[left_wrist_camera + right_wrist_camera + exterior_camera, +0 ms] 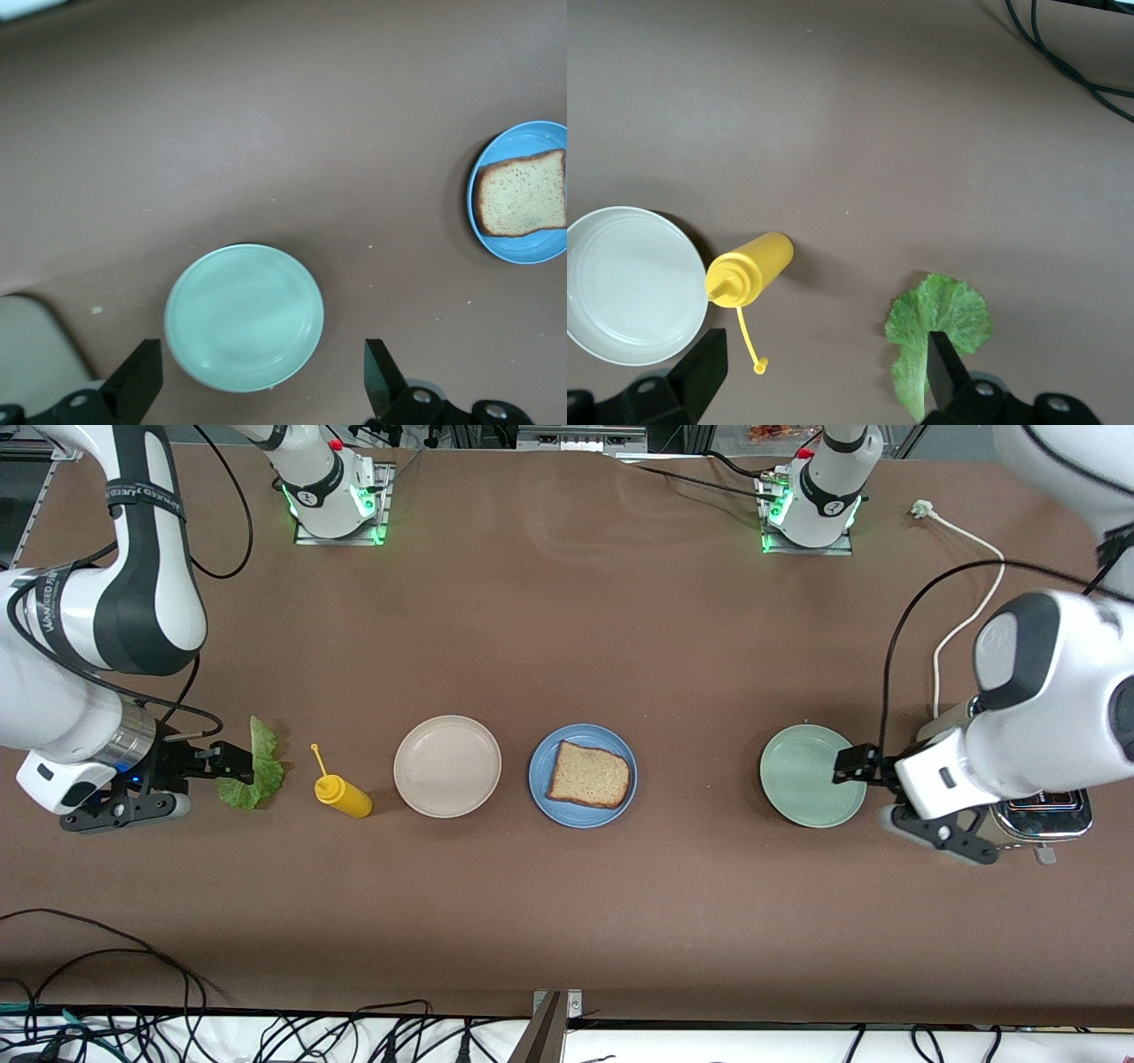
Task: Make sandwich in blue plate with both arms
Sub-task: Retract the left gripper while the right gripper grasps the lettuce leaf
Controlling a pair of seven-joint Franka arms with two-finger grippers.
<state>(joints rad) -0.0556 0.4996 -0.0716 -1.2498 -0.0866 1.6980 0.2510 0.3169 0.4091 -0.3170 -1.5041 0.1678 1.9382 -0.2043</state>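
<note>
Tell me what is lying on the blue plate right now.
One slice of brown bread lies flat on the blue plate, with no lettuce or second slice on it. The part of the plate under the slice is covered, so anything there cannot be seen.

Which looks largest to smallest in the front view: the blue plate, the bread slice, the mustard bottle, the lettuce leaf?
1. Blue plate, clearly widest.
2. Bread slice, lying on that plate.
3. Lettuce leaf, though the right gripper covers part of it.
4. Mustard bottle.
</note>
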